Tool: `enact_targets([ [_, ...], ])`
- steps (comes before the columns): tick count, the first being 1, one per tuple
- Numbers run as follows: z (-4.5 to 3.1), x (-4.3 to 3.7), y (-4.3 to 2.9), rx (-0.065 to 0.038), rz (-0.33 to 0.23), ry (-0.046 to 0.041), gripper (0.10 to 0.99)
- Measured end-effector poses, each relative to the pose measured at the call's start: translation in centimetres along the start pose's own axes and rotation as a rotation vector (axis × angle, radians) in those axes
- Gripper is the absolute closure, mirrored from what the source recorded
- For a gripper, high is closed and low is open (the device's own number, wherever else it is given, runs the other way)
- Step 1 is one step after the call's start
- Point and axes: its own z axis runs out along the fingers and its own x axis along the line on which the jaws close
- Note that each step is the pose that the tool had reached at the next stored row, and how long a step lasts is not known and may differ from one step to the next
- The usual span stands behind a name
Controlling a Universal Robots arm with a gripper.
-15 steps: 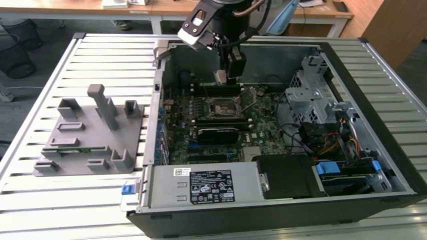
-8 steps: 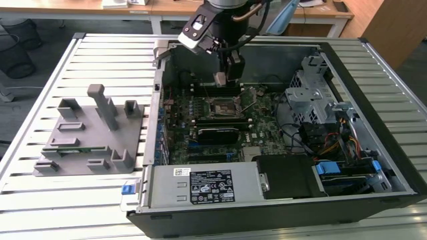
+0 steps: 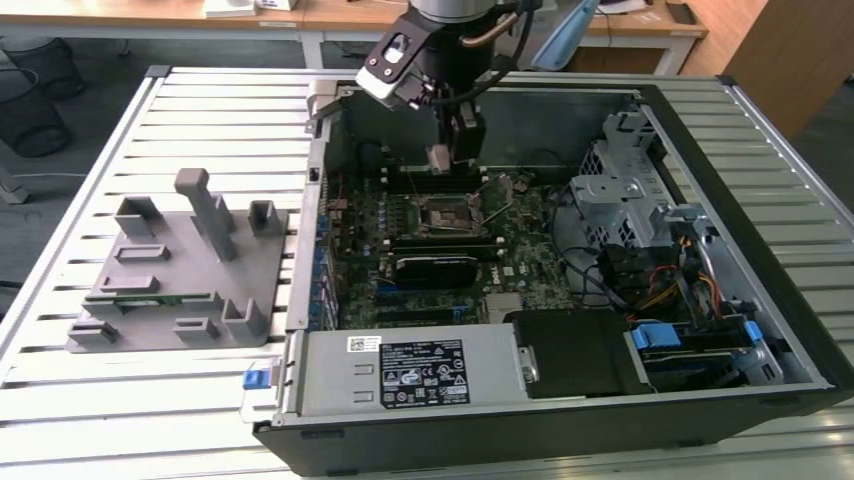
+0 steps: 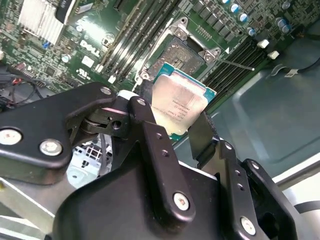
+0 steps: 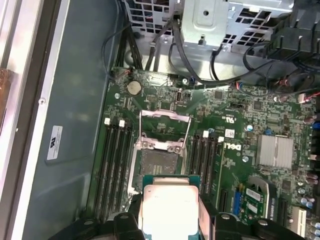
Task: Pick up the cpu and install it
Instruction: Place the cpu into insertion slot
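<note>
exterior view is showing the end effector [image 3: 449, 156] hanging in the upper middle of the frame, inside the open computer case [image 3: 747, 330] that is lying on the slatted desk [image 3: 200, 110]. it is clenching the cpu [image 3: 439, 157], which is sitting above the motherboard [image 3: 350, 255] and apart from the open socket [image 3: 445, 212] just below it in the frame.

in the second wrist view the two black fingers [image 4: 150, 132] are pressing on opposite edges of the chip, with its silver lid facing the camera and tilting relative to the board. in the first wrist view the chip is hovering just short of the socket, whose metal frame is standing raised.

judging from its look, the chip is likely handling as light, thin and stiff. the smooth metal lid is probably making it slippery, and the contact side and the socket pins are likely fragile. taking hold by the two opposite side edges, as the fingers are doing now, is seeming the safest grip, keeping pressure off both flat faces.
</note>
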Motion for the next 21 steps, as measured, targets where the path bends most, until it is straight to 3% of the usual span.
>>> enact_targets([
  [7,1.18,0.71,-0.02,0.0,0.01,-0.0009,0.557],
  [21,3.4,0.94,0.2,0.0,0.028,-0.0025,0.557],
])
